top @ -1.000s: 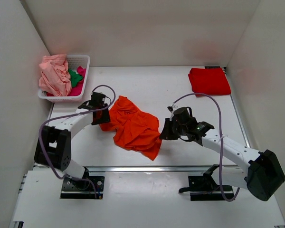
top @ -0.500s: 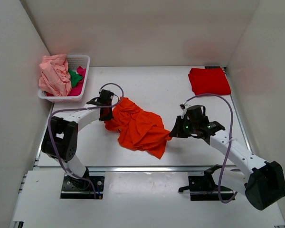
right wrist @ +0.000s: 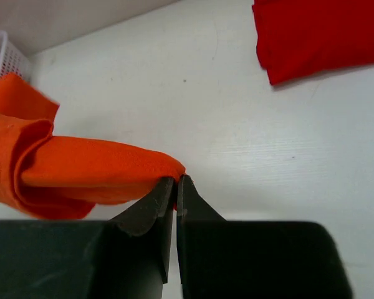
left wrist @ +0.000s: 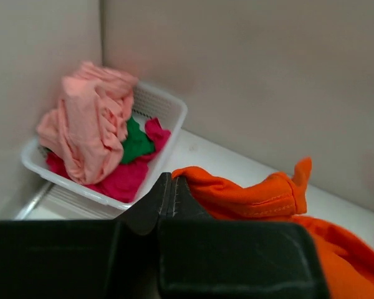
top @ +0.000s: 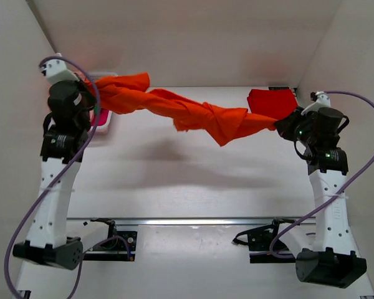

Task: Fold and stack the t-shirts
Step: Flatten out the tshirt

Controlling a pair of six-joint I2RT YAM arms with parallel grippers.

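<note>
Orange t-shirt [top: 187, 112] hangs as a twisted band above the table [top: 174, 180], clear of its surface. One end is just beside the basket [left wrist: 174, 115] and the other is well apart from it, across the table. The left gripper [left wrist: 171, 187], jaws closed, pinches the end nearest the basket. The right gripper [right wrist: 176, 185], jaws closed, pinches the end farthest from the basket. A pale pink t-shirt [left wrist: 90, 131], a green t-shirt [left wrist: 136, 142] and a magenta t-shirt [left wrist: 121, 180] lie heaped inside the basket. A red t-shirt [top: 271, 103] lies flat on the table, well apart from the basket, near the orange t-shirt's far end.
</note>
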